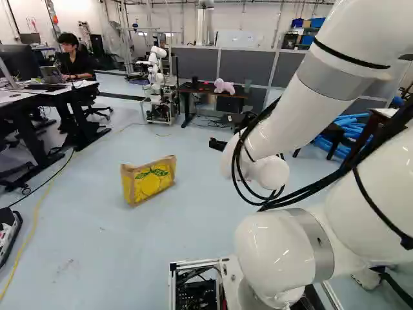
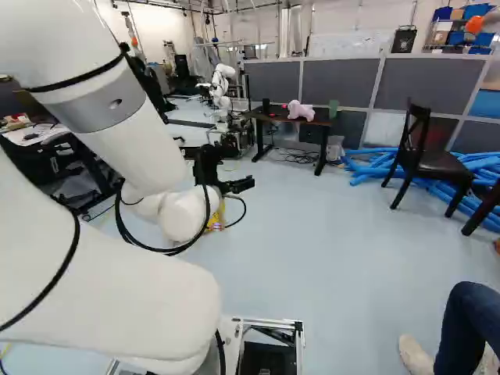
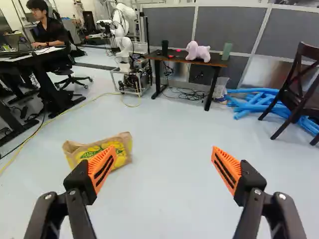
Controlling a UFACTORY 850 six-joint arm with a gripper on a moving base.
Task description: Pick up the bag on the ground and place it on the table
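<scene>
The gripper is spread wide — the bag is on the floor, ahead of it and to its left. Farther ahead, beyond the gap, stands the table with a toy — another robot nearby.

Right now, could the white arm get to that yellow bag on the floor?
Probably yes, though it may have to come nearer first. Nothing visible stands between its open tool and the bag, which rests on the floor.

In the right base view, the arm hides nearly all of the bag.
</scene>
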